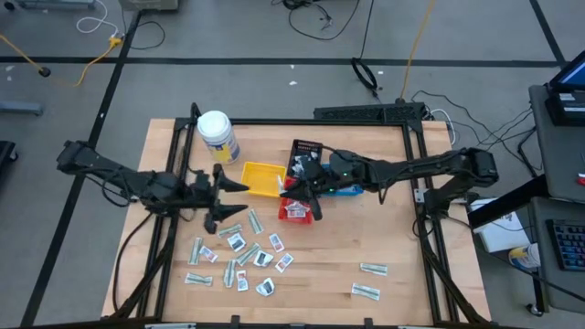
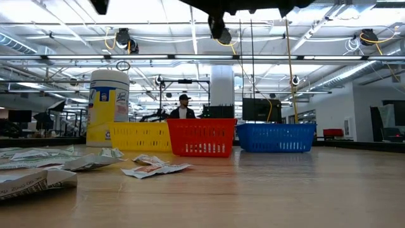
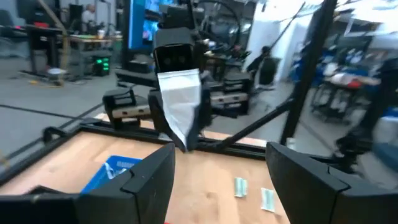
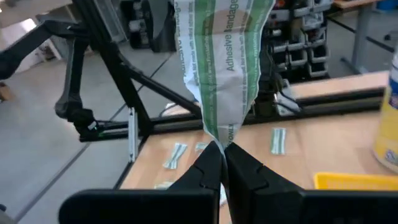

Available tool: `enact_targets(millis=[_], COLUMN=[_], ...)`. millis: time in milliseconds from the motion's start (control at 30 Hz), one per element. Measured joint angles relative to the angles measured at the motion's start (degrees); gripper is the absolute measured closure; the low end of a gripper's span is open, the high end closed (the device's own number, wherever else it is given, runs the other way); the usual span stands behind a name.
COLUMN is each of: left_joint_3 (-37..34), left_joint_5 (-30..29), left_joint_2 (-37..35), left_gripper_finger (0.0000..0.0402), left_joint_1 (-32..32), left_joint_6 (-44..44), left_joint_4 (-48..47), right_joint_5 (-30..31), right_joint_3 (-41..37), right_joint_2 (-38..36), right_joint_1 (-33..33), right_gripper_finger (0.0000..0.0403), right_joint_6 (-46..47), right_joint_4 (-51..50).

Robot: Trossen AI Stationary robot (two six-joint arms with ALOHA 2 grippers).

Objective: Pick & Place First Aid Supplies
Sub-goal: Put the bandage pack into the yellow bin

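Holding: right gripper (image 4: 224, 163) pinched tight on the lower tip of an adhesive bandage wrapper (image 4: 222, 68), white with green stripes, which stands up from the fingertips.
Right gripper position: over the red tray (image 1: 297, 208), near the middle of the table (image 1: 393, 242); the high view shows it at (image 1: 306, 187).
Seen from left wrist: same wrapper (image 3: 180, 109) hanging from the right arm's dark gripper, above the wood.
Left gripper: (image 1: 239, 196) jaws spread wide, nothing between them; raised over the table's left half, just beside the yellow tray (image 1: 260, 178).
Loose supplies: cluster of small packets (image 1: 239, 256) scattered in front of the left gripper; two green-striped wrappers (image 1: 369, 280) lie well apart toward the right front.
Trays: yellow, red, blue (image 2: 276, 137) in a row in the low view.
Jar: white with yellow label (image 1: 217, 135), behind the yellow tray.
Background: person (image 2: 183, 107) standing in the room beyond.
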Motion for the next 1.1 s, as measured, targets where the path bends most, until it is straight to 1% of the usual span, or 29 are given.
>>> enact_targets(millis=[100, 267, 333, 433, 533, 600, 667, 900, 933, 1033, 1100], left_joint_3=[5.1, 11.9, 13.8, 15.5, 16.4, 16.4, 16.5, 16.5, 16.5, 16.5, 16.5], left_joint_5=[-1.4, -2.9, -1.6, 2.1, 1.8, 1.7, 2.3, 8.3, 8.9, 9.2, 9.2], left_joint_2=[6.3, 14.4, 17.0, 20.2, 22.2, 22.2, 22.0, 21.3, 21.3, 21.3, 21.2], left_gripper_finger=[0.0144, 0.0144, 0.0144, 0.0144, 0.0149, 0.0171, 0.0208, 0.0377, 0.0389, 0.0392, 0.0397], left_joint_1=[1.7, 4.7, 5.9, 7.1, 7.2, 7.2, 7.2, 7.2, 7.2, 7.2, 7.2], left_joint_6=[2.0, 3.5, 3.4, 2.7, 0.4, -0.2, -0.2, -0.2, -0.7, -3.1, -3.3], left_joint_4=[-0.3, -0.5, -0.8, -0.7, 0.0, 1.1, 1.8, 0.5, -0.1, -1.2, -1.2], right_joint_5=[-1.3, -1.6, -2.9, -2.9, -2.9, -2.9, -2.9, -2.9, -2.9, -2.6, -2.6], right_joint_3=[1.7, 1.8, 1.8, 1.8, 1.8, 1.8, 1.8, 1.8, 1.8, 1.8, 1.8], right_joint_2=[1.5, 1.5, 1.5, 1.3, 1.1, 1.2, 1.2, 1.2, 1.2, 1.2, 1.2], right_joint_1=[0.3, 1.0, 1.1, 1.5, 1.6, 1.7, 1.9, 2.3, 2.3, 2.3, 2.2], right_gripper_finger=[0.0403, 0.0403, 0.0403, 0.0403, 0.0403, 0.0403, 0.0403, 0.0402, 0.0401, 0.0389, 0.0373], right_joint_6=[0.0, -0.1, -0.9, -1.1, -1.5, -1.5, -1.5, -2.1, -2.6, -3.2, -3.5], right_joint_4=[0.4, 0.3, 0.2, 0.0, -0.3, -1.1, -1.3, -1.0, -1.0, -1.0, -1.7])
